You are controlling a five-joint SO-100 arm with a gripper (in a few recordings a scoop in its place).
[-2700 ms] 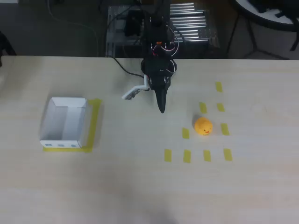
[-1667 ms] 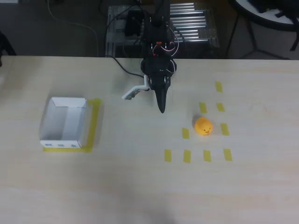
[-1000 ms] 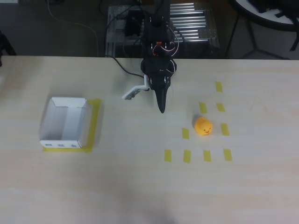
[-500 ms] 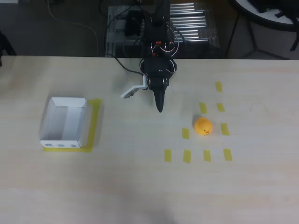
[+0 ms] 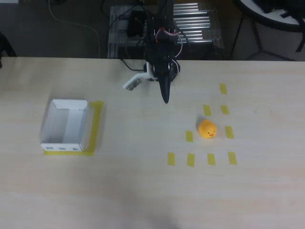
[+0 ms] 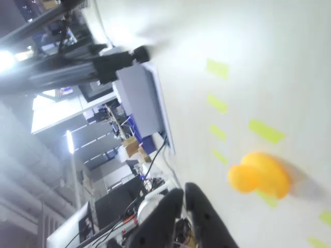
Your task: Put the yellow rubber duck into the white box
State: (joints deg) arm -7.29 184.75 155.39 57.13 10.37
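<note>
end effector (image 5: pixel 165 99) closed, empty, well apart from yellow rubber duck (image 5: pixel 207 129)

A pale, matt wood-grain worktop (image 5: pixel 143 191) is seen beneath the smooth black plastic fingers (image 5: pixel 165 95). To their right in the overhead view, a smooth, rubbery yellow rubber duck (image 5: pixel 207 129) lies among matt yellow tape strips (image 5: pixel 190 159); far left, thin matt cardboard forms the white box (image 5: pixel 64 126).

Small rounded yellow rubber duck (image 5: pixel 207 129) with orange-red beak, upright on the table among yellow tape strips, blurred in the wrist view (image 6: pixel 258 175), open-topped white box (image 5: pixel 65 126), empty, blue marks along near wall, well apart at left
</note>
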